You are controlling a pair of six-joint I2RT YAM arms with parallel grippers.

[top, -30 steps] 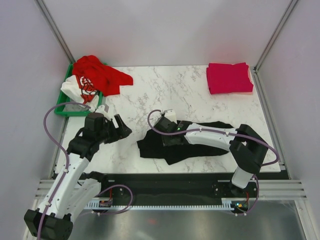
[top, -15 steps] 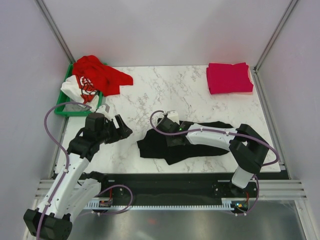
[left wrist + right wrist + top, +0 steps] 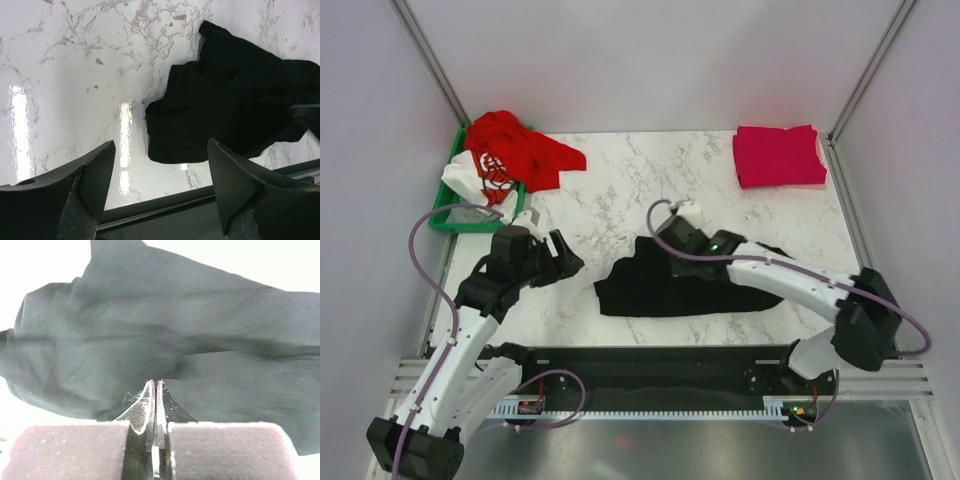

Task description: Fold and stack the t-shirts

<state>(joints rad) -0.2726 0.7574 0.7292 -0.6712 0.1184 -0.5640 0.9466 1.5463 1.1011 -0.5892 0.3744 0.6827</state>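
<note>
Black t-shirt (image 3: 650, 285) pinched by right pincer (image 3: 154, 385)

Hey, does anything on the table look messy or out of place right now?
The red t-shirt spills out of the green bin onto the marble table, beside the white printed t-shirt heaped there. The black t-shirt lies crumpled mid-table, unfolded, unlike the neatly folded crimson-pink t-shirt at the far right corner.

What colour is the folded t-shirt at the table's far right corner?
The folded cloth t-shirt is crimson-pink, clearest in top external view.
</note>
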